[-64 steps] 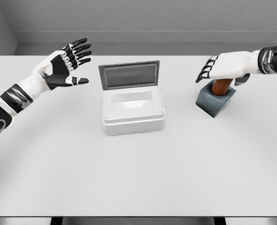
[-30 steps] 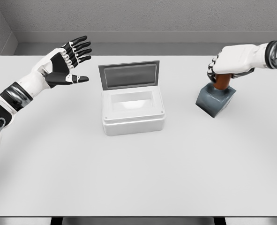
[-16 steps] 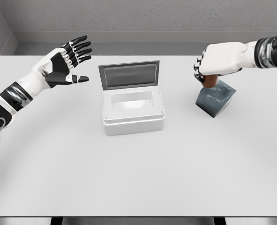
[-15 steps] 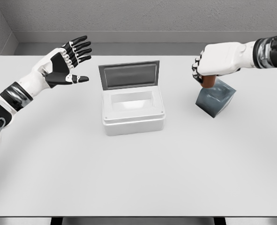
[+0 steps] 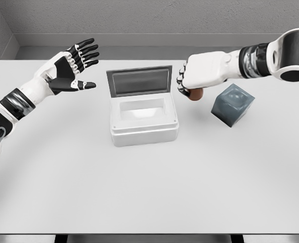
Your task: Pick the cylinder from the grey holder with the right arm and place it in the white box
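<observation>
Worktop: white, carrying the white box and grey holder.
My right hand: clenched around the cylinder, between box and holder.
My left hand: fingers spread, holding nothing.

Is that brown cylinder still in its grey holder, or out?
Out. The right hand grips the cylinder between the holder and the box; the holder's socket shows empty.

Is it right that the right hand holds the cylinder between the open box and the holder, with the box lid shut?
Not quite. The head view shows the box lid raised, not shut. The rest stands: the right hand holds the cylinder between box and holder.
</observation>
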### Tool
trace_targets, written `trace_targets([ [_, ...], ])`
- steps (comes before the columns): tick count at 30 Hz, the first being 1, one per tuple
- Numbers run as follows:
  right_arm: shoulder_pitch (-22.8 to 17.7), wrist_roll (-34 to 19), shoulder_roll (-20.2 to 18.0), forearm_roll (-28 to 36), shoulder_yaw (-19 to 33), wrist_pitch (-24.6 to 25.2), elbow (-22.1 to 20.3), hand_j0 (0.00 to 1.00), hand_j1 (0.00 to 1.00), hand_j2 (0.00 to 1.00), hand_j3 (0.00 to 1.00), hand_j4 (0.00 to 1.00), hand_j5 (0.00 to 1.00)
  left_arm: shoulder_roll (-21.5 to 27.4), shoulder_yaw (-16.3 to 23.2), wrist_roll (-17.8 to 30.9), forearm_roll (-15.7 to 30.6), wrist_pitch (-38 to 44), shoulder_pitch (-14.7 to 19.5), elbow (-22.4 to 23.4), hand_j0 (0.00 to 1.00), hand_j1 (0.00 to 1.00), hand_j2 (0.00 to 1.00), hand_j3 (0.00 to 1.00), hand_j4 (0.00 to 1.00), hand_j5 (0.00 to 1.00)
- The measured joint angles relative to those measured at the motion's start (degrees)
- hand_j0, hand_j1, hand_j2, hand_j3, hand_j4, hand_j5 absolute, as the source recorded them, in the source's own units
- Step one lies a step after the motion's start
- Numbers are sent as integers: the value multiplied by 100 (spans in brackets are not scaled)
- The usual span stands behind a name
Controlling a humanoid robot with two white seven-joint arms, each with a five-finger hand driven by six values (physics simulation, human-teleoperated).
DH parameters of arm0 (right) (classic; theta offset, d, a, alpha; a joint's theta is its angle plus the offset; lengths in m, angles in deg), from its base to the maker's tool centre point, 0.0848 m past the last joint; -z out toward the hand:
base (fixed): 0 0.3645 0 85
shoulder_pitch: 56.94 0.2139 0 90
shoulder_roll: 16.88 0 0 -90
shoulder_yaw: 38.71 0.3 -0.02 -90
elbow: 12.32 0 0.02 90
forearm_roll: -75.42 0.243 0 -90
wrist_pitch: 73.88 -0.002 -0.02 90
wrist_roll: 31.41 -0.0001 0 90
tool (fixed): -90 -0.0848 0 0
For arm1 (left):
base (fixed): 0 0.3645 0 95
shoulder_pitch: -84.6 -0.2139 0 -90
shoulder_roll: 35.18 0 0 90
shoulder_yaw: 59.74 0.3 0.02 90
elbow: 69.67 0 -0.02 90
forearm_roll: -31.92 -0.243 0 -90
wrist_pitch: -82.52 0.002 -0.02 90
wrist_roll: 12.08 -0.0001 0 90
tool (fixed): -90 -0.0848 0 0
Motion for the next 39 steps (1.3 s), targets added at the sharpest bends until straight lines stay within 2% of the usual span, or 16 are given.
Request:
trace_targets([
  [11,18,1,399,5,-13,1,-56,43,43,43,43,43,43,-4,-8,0,-2,0,0,-16,100,100,100,100,100,100],
  [20,-35,3,468,4,-20,1,-346,43,43,43,43,43,43,-1,-8,0,-2,-2,0,-22,100,100,100,100,100,100],
  [26,27,3,488,-2,-12,0,-288,43,43,43,43,43,43,3,-8,0,-2,-4,-9,-57,100,100,100,100,100,100],
  [36,35,2,733,-4,-4,1,-75,45,45,45,45,45,45,4,-8,0,-2,-7,0,-65,100,100,100,100,100,100],
  [37,35,2,745,-5,-6,1,-51,49,49,49,49,49,49,4,-8,0,-2,-5,0,-66,100,100,100,100,100,100],
  [38,26,1,764,-9,-7,0,-33,64,64,64,64,64,64,4,-8,0,-2,-6,0,-66,100,100,100,100,100,100],
  [39,18,1,790,-13,-5,-1,-20,90,90,90,90,90,90,4,-8,0,-2,-7,0,-66,100,100,100,100,100,100],
])
